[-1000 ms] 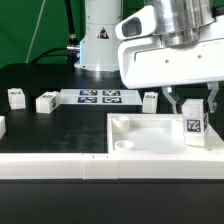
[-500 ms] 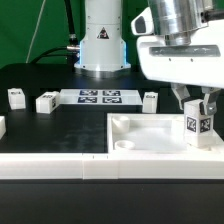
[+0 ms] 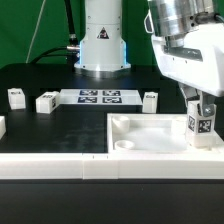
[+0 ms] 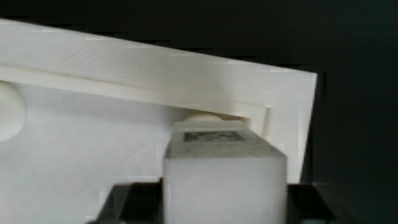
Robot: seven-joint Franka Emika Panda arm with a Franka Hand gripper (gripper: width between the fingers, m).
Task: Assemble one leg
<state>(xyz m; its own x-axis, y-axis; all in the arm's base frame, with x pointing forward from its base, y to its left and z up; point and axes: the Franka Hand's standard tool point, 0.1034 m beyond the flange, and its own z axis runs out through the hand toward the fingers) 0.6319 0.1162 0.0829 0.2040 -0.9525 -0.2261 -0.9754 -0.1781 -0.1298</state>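
My gripper (image 3: 201,108) is shut on a leg (image 3: 201,125), a small white post with a black-and-white tag on its side. I hold it upright over the near corner, at the exterior view's right, of the large white tray-like piece (image 3: 150,143). In the wrist view the leg (image 4: 224,170) fills the space between my dark fingers (image 4: 134,205), its tip close to a corner hole (image 4: 214,127) of the tray piece (image 4: 107,110). Whether the leg touches the hole I cannot tell.
Three more legs stand on the black table: two at the exterior view's left (image 3: 16,97) (image 3: 46,102) and one near the middle (image 3: 150,100). The marker board (image 3: 99,97) lies behind them. A white part (image 3: 2,126) shows at the left edge. The robot base (image 3: 100,40) stands at the back.
My gripper has stayed at the exterior view's right with the leg, over the tray piece's near right corner. It has turned a lot.
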